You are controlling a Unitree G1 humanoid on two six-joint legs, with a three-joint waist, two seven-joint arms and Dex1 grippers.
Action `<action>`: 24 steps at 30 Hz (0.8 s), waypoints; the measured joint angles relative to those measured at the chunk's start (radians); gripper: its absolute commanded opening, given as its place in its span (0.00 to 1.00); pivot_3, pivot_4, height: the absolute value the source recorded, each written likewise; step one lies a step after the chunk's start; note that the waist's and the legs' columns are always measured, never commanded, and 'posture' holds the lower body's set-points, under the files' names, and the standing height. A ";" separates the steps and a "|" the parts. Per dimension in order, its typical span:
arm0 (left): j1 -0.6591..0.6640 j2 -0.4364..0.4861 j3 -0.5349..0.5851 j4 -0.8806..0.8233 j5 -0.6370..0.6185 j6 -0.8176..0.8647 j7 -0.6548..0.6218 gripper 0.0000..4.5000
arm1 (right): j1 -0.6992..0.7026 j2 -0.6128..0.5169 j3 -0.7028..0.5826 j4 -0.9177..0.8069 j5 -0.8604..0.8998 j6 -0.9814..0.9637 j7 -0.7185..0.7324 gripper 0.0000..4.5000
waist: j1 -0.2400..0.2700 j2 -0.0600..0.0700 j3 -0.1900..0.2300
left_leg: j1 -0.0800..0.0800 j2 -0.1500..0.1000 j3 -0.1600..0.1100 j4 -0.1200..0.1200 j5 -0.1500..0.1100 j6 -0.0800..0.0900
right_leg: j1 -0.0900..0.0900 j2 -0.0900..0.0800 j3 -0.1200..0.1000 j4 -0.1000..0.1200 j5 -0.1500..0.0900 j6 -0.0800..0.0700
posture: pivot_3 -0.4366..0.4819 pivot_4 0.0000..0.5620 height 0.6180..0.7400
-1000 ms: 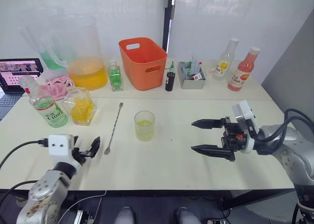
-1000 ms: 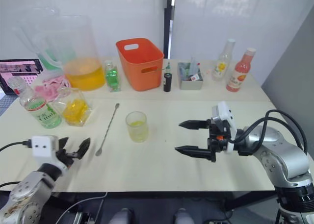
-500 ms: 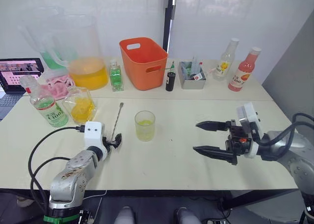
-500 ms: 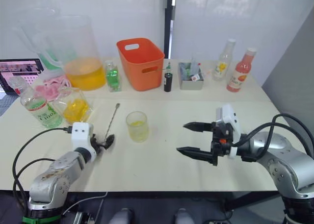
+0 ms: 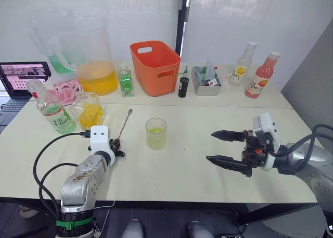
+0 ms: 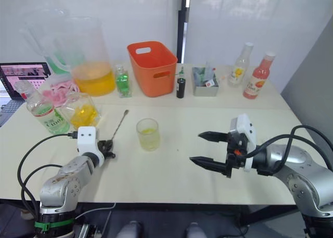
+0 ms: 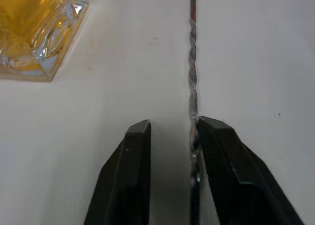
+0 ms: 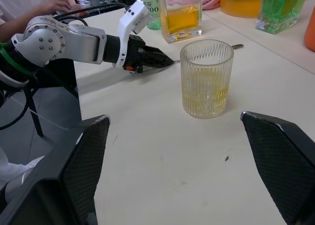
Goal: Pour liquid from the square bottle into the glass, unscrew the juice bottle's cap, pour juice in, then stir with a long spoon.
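Observation:
The long spoon (image 5: 125, 126) lies flat on the table, left of the glass (image 5: 156, 134), which holds a little yellow liquid. My left gripper (image 5: 118, 147) is down at the spoon's near end. In the left wrist view the twisted shaft (image 7: 192, 62) runs between the narrowed fingers and rests against one finger (image 7: 221, 151), with a gap to the other. The square bottle (image 5: 89, 111) and the juice bottle (image 5: 52, 113), with its cap (image 5: 32, 85) on top, stand at the far left. My right gripper (image 5: 209, 147) hovers wide open, right of the glass, and holds nothing.
Along the back stand a big pitcher of orange liquid (image 5: 93, 55), a small green bottle (image 5: 125, 82), an orange basket (image 5: 156, 66), a dark little bottle (image 5: 183, 84), a grey tray (image 5: 205, 84) and two bottles (image 5: 261, 76). A laptop (image 5: 21, 74) sits far left. A person's hand (image 8: 59, 1) shows beyond the table.
My left arm moved right and down to the spoon's near end, and its fingers narrowed around the shaft. The right gripper drifted slightly right, still open.

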 measured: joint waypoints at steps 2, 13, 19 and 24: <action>0.005 0.009 0.013 0.002 -0.001 -0.010 -0.020 0.00 | 0.012 0.000 0.004 0.001 -0.017 -0.004 0.002 1.00 | 0.000 0.000 0.000 | 0.000 0.000 0.000 0.000 0.000 0.000 | 0.000 0.000 0.000 0.000 0.000 0.000 | 0.48 0.27 0.70; 0.078 0.186 0.053 0.019 -0.052 -0.125 -0.275 0.00 | 0.007 0.012 0.014 0.004 -0.025 -0.012 0.003 1.00 | -0.010 -0.001 0.000 | -0.001 0.001 0.000 -0.001 0.000 0.000 | -0.002 0.000 0.000 0.000 0.000 -0.001 | 0.48 0.27 0.70; 0.140 0.319 0.112 0.014 -0.109 -0.187 -0.475 0.00 | 0.007 0.024 0.028 0.009 -0.036 -0.017 0.001 1.00 | -0.011 -0.001 0.000 | -0.001 0.001 0.000 -0.001 -0.003 -0.004 | -0.003 0.000 0.000 -0.001 -0.001 -0.001 | 0.48 0.27 0.70; 0.270 0.451 0.112 0.041 -0.154 -0.294 -0.743 0.00 | 0.027 0.059 0.033 0.012 -0.057 -0.041 -0.020 1.00 | -0.012 -0.001 0.001 | -0.001 0.001 0.001 -0.003 -0.004 -0.006 | -0.004 -0.001 0.000 -0.002 -0.001 -0.002 | 0.48 0.27 0.70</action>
